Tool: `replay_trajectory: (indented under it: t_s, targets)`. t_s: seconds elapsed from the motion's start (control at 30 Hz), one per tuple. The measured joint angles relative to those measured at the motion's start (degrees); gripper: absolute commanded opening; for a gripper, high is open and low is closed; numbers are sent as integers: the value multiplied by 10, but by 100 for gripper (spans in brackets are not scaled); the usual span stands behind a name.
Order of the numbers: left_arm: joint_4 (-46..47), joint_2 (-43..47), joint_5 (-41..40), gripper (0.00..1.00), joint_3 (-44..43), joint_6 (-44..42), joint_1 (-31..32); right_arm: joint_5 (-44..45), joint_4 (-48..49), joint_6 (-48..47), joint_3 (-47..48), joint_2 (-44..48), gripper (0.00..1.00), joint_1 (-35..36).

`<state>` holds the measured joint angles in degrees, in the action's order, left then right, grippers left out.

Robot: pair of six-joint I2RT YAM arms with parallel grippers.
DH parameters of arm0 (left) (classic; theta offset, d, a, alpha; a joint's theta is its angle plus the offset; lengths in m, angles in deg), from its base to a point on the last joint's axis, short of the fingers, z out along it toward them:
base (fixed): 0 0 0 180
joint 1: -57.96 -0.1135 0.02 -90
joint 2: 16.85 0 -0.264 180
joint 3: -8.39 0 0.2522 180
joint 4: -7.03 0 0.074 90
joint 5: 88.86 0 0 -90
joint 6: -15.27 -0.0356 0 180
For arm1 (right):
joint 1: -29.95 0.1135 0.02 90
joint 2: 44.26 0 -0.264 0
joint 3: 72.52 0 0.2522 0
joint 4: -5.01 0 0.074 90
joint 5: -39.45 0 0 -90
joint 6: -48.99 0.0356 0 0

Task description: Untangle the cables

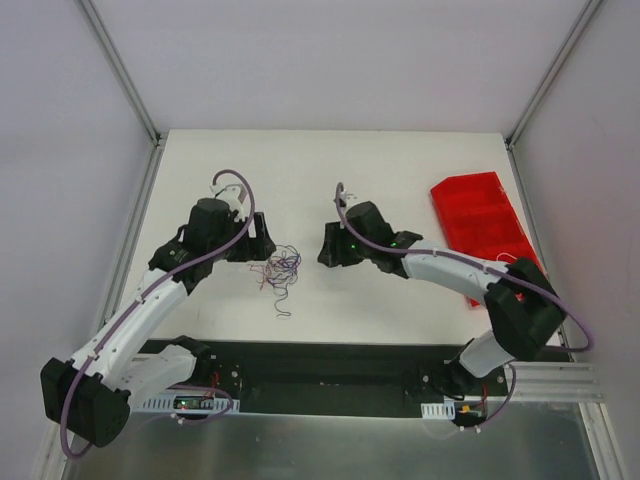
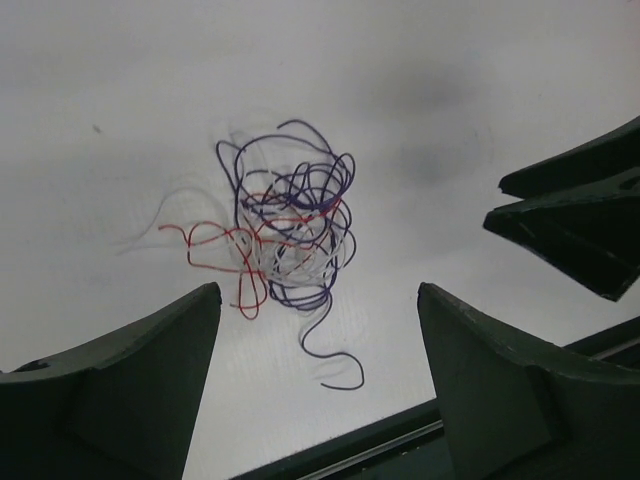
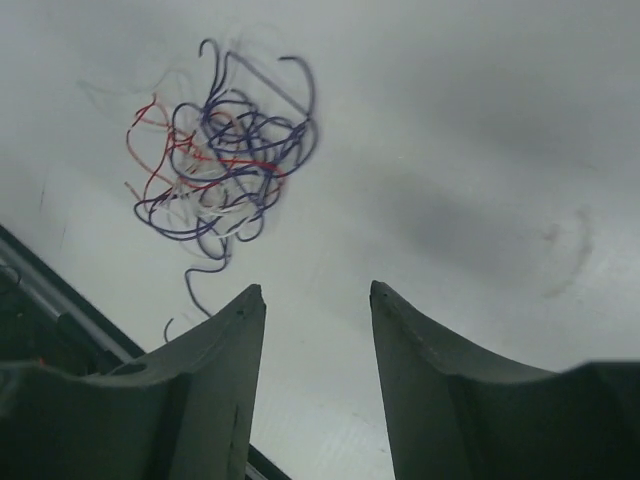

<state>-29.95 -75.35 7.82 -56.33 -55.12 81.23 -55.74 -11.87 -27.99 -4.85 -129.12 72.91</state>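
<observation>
Left gripper (image 2: pixel 318 292) spread wide and empty; right gripper (image 3: pixel 316 290) about half open, also empty; both reach forward and turn inward, facing each other across the middle of the top view; between them, touching neither, one loose tangle of cables (image 1: pixel 282 268) on the table (image 1: pixel 400 170): thin purple, red and pale strands.

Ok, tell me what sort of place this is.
Probably a robot lab test cell: white table walled by plain panels, left arm and right arm bolted to a black rail, red compartment tray.
</observation>
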Motion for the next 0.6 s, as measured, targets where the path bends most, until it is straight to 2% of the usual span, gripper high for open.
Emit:
replay_trajectory:
  t_s: [0.07, 0.17, 0.33, 0.47, 0.6]
  targets:
    - [-2, 37, -10, 80, 40, 27, 0, -12, 28, 17, 14, -47, 46, 34]
    - [-15, 85, -13, 81, 95, 72, 0, -31, 58, 40, 28, -103, 55, 74]
    - [-32, 116, -12, 83, 151, 129, 0, -54, 110, 38, 12, -116, 64, 145]
    - [-38, 123, -12, 84, 171, 154, 0, -50, 127, -22, 1, -116, 66, 213]
    - [-39, 122, -12, 87, 177, 171, 0, -24, 124, -88, 2, -121, 65, 248]
